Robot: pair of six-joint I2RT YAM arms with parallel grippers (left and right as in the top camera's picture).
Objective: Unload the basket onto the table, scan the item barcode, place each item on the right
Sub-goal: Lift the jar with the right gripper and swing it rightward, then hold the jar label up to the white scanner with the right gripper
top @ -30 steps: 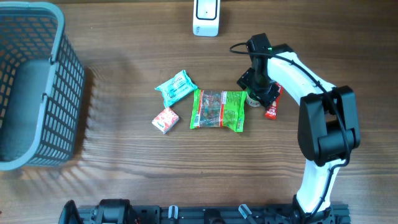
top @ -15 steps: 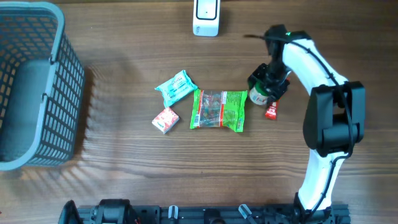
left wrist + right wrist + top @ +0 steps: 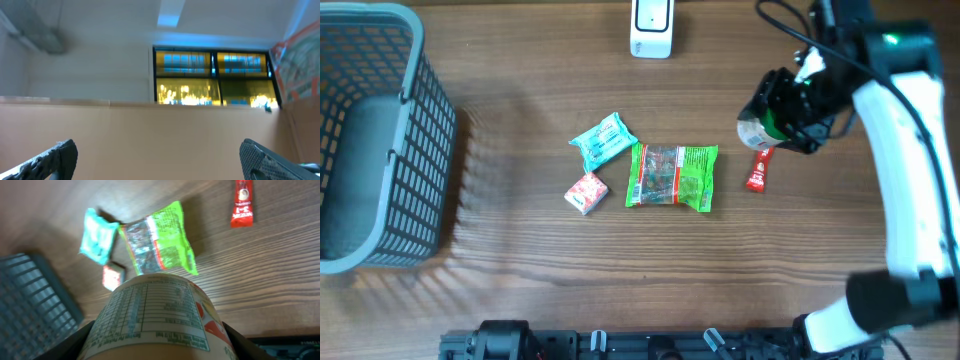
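1. Since the job is to get a barcode read, the cup [image 3: 756,131] is held clear of the table [image 3: 520,290]. It hangs to the right of the other goods and on the near side of the white scanner [image 3: 651,28] at the far edge. My judgement is that it is held up there so its label can be turned toward the scanner.
2. The right claw [image 3: 788,106] is clenched on the cup, with a finger on each side of its body. Gripping the sides leaves the printed wall bare.
3. On that wall, the right wrist view shows a pale table of fine print, probably nutrition figures, with a red and white patch beside it. The words are too small to read, and I cannot pick out a barcode.
4. Lying flat on the table near the cup is a red sachet [image 3: 757,172]. Its print seems to say "3 in 1", though it is blurred.
5. Further left, a green packet [image 3: 672,177], a teal packet [image 3: 603,142] and a small red box [image 3: 586,193] lie close together. Their lettering is unreadable.
6. A grey basket [image 3: 438,130] stands at the far left, well apart, likely for goods already scanned.
7. The left claw [image 3: 157,155] is released, its fingers spread wide and holding nothing. It points up at a ceiling and a window, away from the work.
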